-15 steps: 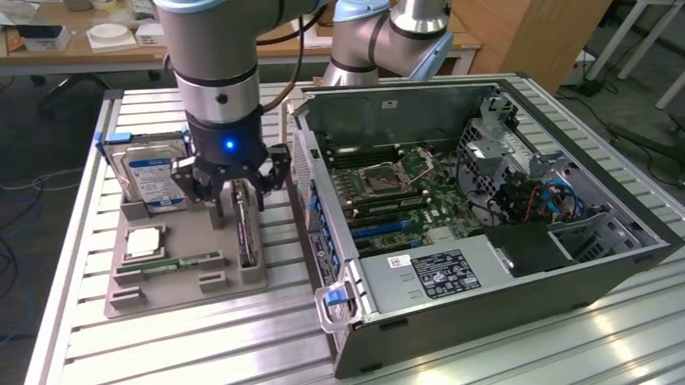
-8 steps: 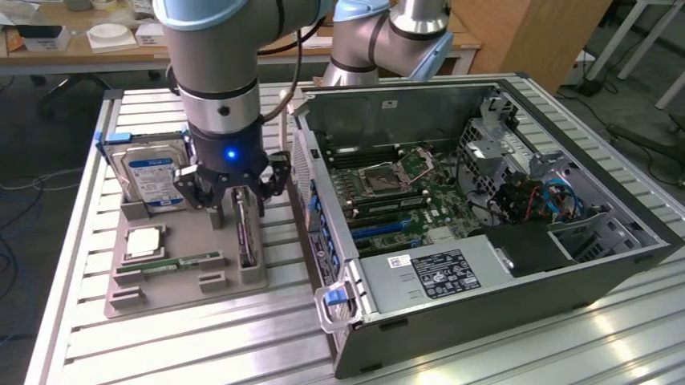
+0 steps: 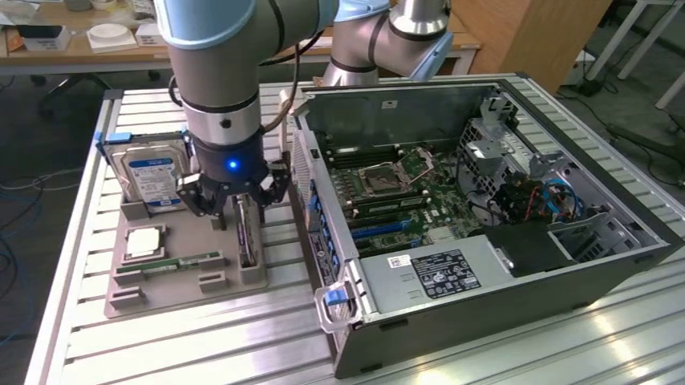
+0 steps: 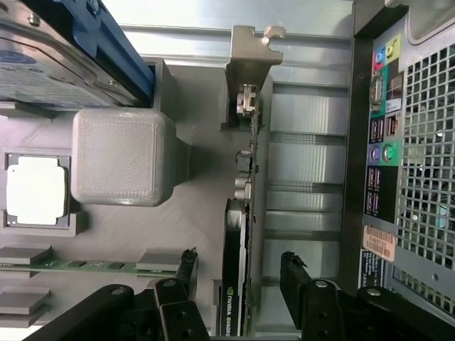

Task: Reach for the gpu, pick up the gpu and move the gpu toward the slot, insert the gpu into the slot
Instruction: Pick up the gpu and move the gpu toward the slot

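Black and standing on edge in a gray holder tray [image 3: 160, 282] at the lower left of the exterior view, the gpu [image 4: 243, 177] is sitting directly under the claw [image 4: 240, 277]. The fingers [image 4: 291, 280] are hanging wide apart, one beside each flat face of the card, apparently touching neither. The card's long axis is running square to the line on which they close, with its metal bracket [image 4: 250, 50] at the far end. The open computer case [image 3: 482, 321] is waiting just to the exterior view's right.
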Controlling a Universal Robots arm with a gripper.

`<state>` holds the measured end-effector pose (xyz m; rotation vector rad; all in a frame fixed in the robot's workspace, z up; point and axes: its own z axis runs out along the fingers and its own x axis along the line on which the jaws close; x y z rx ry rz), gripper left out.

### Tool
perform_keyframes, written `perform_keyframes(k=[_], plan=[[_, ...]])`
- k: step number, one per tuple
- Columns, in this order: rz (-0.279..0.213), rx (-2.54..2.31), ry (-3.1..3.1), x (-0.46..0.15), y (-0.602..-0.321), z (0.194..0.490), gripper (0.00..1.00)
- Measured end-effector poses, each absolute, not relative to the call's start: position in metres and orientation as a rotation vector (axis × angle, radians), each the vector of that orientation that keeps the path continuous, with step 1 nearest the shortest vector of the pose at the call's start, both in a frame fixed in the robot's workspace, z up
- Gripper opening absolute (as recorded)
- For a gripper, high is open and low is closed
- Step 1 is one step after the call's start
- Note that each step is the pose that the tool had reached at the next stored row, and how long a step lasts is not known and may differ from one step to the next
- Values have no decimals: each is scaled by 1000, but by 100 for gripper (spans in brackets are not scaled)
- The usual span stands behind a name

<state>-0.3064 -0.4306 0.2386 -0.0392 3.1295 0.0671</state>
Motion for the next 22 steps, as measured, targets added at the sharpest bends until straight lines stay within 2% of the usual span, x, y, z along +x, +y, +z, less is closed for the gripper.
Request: perform_keyframes(k=[14,15,16,17,18,21,22], plan=[[66,7,3129,-306,-430,230,59],[66,7,3129,-306,-430,230,58],[66,7,3129,-306,-430,230,51],[66,7,3129,-306,-430,230,51],[66,7,3129,-306,-430,230,44],[66,7,3129,-306,-430,230,43],[66,7,3129,-306,-430,230,36]])
